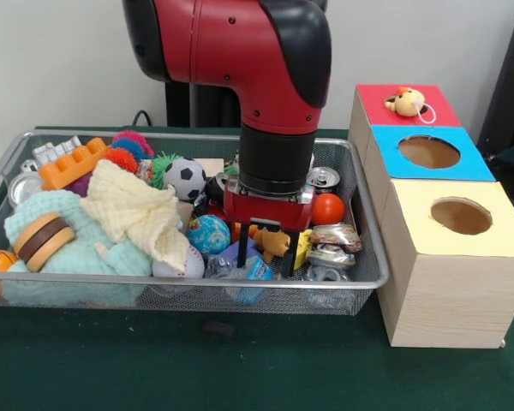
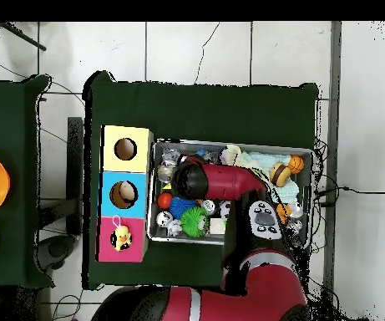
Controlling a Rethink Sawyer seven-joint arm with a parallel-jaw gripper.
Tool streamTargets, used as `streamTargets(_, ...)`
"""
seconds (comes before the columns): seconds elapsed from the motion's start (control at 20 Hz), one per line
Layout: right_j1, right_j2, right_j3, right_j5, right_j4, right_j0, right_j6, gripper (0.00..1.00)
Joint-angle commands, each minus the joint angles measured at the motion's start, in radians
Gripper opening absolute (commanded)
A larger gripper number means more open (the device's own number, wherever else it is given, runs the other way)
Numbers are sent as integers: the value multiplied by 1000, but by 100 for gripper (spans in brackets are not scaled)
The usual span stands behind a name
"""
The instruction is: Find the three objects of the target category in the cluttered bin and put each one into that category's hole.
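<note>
The gripper (image 1: pixel 266 249) hangs low inside the wire bin (image 1: pixel 373 276), its two black fingers (image 1: pixel 242 248) spread apart with nothing pinched. A small brown toy animal (image 1: pixel 273 243) lies right between them, a bit toward the boxes. The red box (image 1: pixel 407 105), where a toy duck (image 1: pixel 406 101) sits, is far off to that side.
</note>
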Motion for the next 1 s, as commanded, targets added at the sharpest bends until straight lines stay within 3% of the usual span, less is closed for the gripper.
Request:
streamTargets(0.05,5,17,63,-4,-43,10,74,100)
streamTargets(0.4,-133,35,164,85,-22,-2,54,100)
streamTargets(0.7,-135,40,168,81,-24,-14,45,100)
streamTargets(1.0,-58,23,84,62,-36,-8,39,100)
